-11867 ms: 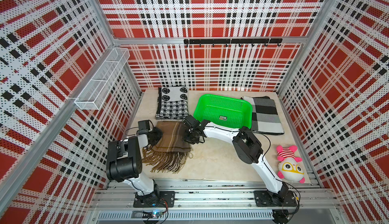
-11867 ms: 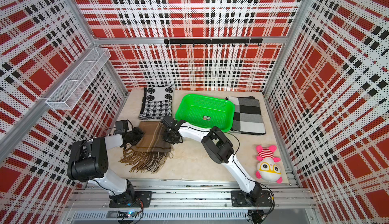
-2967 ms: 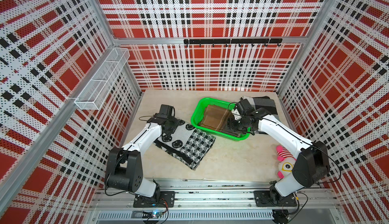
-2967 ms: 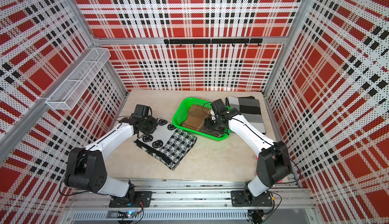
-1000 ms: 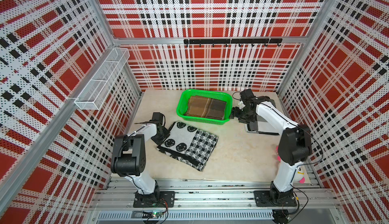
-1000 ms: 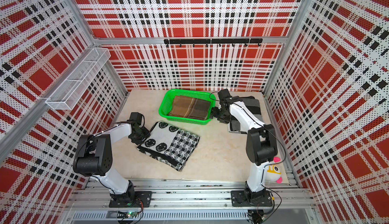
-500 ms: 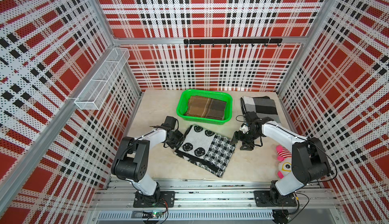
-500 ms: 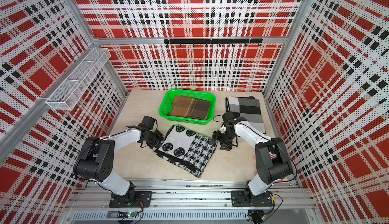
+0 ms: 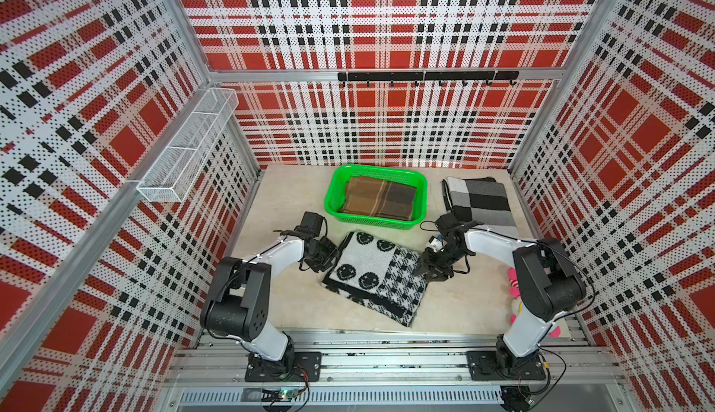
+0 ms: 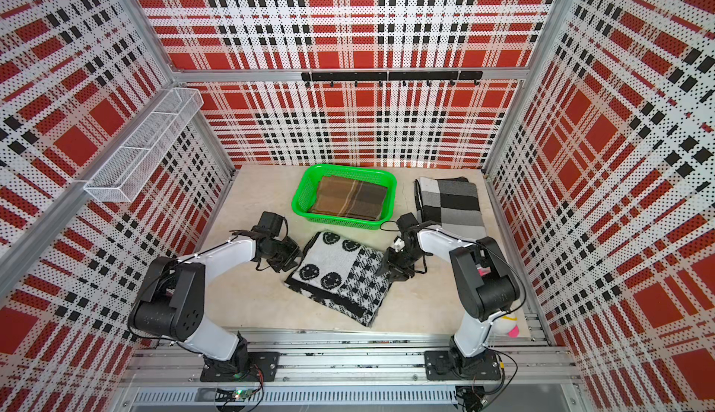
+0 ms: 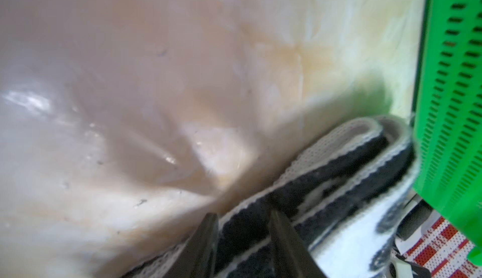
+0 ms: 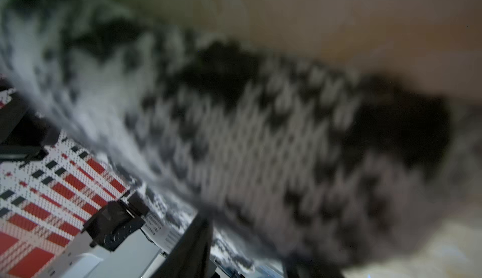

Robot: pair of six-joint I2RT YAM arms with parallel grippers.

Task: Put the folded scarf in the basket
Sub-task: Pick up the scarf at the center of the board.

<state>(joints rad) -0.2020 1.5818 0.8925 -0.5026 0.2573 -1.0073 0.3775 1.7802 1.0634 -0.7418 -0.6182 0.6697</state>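
Took the table [image 9: 286, 197] as a dial in both top views, with 12 o'clock at the back wall.

Logged the basket [image 9: 373, 221] [image 10: 340, 220] at 12 o'clock, upright on the tabletop. Found the brown plaid scarf [image 9: 381, 199] [image 10: 350, 197] folded flat inside it, covering most of the floor (task thing in place).

Found the smiley scarf [image 9: 375, 274] [image 10: 340, 274], black and white, folded and skewed near the dial's centre, just beside the basket's 6 o'clock wall.

Placed the left gripper [image 9: 332, 262] [image 10: 296, 259] at that scarf's 9 o'clock edge. In the left wrist view, saw its fingers [image 11: 208, 240] set part open with a dark layer of the folded edge between them, close to the green mesh wall.

Placed the right gripper [image 9: 423, 271] [image 10: 387, 269] at the scarf's 3 o'clock edge. Got only blur from the right wrist view, with one finger [image 12: 193, 245] plain against the knit. Cannot tell if it has any hold.

Marked a grey check scarf [image 9: 479, 199] at 2 o'clock, apart from the basket. Marked a plush toy [image 9: 516, 298] at 4 o'clock, partly behind the right arm. Noted a wire rack [image 9: 189, 147] up on the wall at 10 o'clock.
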